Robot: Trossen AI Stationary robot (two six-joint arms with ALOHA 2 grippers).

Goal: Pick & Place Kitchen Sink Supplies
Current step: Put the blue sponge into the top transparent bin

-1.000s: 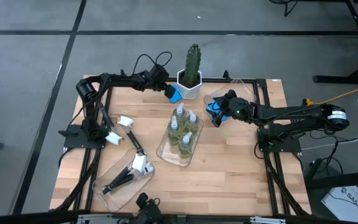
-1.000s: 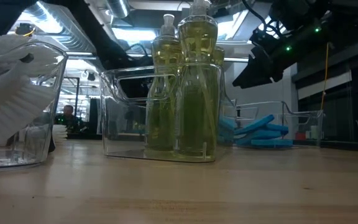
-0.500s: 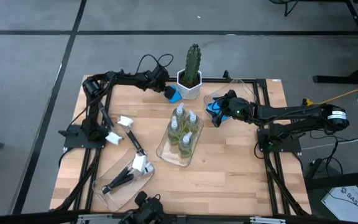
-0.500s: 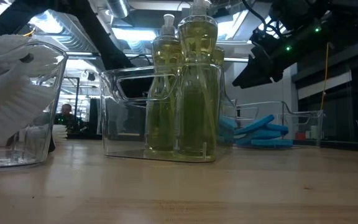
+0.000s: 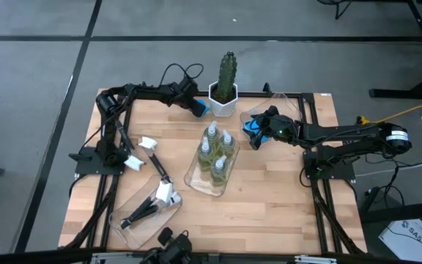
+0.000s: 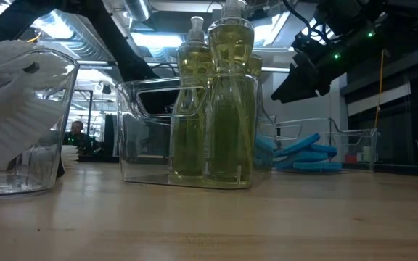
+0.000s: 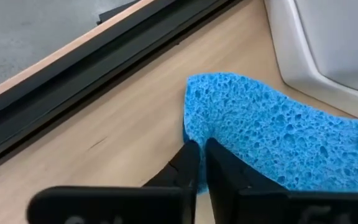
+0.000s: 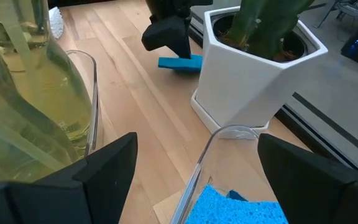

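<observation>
A blue sponge [image 7: 278,137] lies flat on the wooden table at the far edge, beside the white cactus pot [image 8: 253,68]. My left gripper [image 7: 201,155] is shut on it there, seen in the high view as my left gripper [image 5: 195,107]. My right gripper [image 8: 197,180] stands open above a clear tray [image 8: 222,134] that holds more blue sponges [image 8: 235,205], at the far right [image 5: 255,133]. Several bottles of yellow-green liquid [image 5: 215,152] stand in a clear tray at mid table. Black-handled brushes [image 5: 152,205] lie in a tray at the near left. My left gripper pinches the sponge's end nearest the table's left [image 7: 197,127] between its two fingers, which stand almost together with the foam squeezed thin. The fingers slant down from the table's left. The sponge's remaining length lies on the table beside the pot.
The cactus [image 5: 227,72] in its pot stands at the far edge between both grippers. One brush [image 5: 154,163] lies loose on the table at the left. The bottle tray [image 6: 194,130] fills the table's middle. Black frame rails run along the table's edges.
My left gripper has moved a little toward the cactus pot and taken hold of the blue sponge; less of the sponge's blue shows beside the fingers now than before. The sponge stays on the table.
</observation>
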